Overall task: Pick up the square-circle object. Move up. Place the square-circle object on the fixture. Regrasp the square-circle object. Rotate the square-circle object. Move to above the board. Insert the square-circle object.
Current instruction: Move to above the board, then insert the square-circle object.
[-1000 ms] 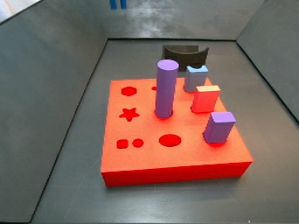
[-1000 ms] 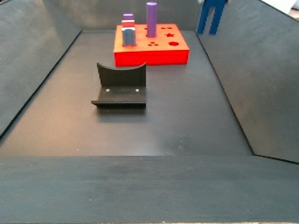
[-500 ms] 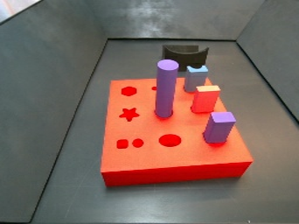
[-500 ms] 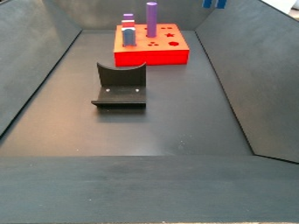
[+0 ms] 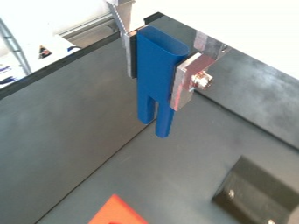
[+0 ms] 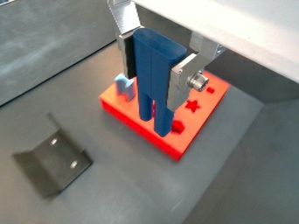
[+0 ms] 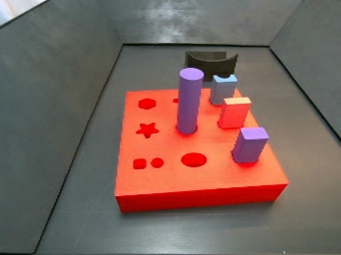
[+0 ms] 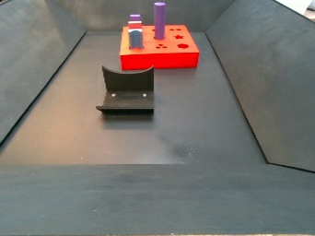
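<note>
— Looking at both wrist views, you see the gripper (image 5: 160,54) closed on the square-circle object (image 5: 153,80). Its silver plate fingers (image 5: 186,79) clamp the dark blue block from either side, and the block's two parallel legs hang down below the fingertips, clear of everything.

— And where is all that in the side views?

— You won't find the gripper or the blue piece in either side view; both lie outside those frames. You can place them only from the wrist cameras. In a wrist view the gripper (image 6: 159,63) holds the square-circle object (image 6: 149,70) high over the dark floor, with the board (image 6: 176,140) seen below and behind the legs, and the fixture (image 6: 52,163) on the floor toward the lower left of that frame.

— What do you get from the side views, then?

— Nearest in a side view you have the fixture (image 8: 125,90), a dark L-shaped bracket on its base plate, standing alone at mid floor. Farther back sits the board (image 8: 157,54), well apart from it, near the far wall. In a side view from the opposite end, the board (image 7: 170,171) fills the near ground, bearing a tall purple cylinder (image 7: 189,101), a purple block (image 7: 250,144), a red block (image 7: 236,112) and a light blue block (image 7: 224,88). The fixture (image 7: 208,62) shows behind them.
</note>
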Motion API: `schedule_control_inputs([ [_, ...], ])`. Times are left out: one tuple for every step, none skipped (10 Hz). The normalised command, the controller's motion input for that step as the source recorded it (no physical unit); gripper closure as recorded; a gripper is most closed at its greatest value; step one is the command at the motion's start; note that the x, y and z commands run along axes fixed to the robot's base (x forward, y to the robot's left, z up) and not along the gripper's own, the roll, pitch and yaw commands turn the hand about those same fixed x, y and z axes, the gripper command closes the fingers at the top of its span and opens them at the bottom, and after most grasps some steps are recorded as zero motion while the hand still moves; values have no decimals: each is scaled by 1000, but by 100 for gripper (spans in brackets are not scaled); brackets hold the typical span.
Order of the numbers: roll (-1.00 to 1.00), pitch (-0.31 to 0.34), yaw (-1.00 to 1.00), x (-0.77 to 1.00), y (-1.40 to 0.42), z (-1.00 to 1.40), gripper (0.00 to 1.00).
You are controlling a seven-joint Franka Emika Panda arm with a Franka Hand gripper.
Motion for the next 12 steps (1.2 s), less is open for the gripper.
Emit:
schedule_control_inputs([
  [2,121,4,346,-1000,146,100],
  [-2,120,8,363,-1000,147,100],
  [-5,127,9,370,-1000,150,100],
  [7,141,9,390,-1000,158,100],
  [6,138,11,411,-1000,157,100],
  [17,139,6,345,-764,125,100],
  [26,133,12,282,-580,101,100],
  [40,106,10,171,-299,60,100],
  [46,89,9,124,-214,46,100],
  [60,-57,277,-200,-320,-200,100],
  [133,-51,420,-226,-474,-249,100],
  [119,-69,409,-223,-594,-406,100],
])
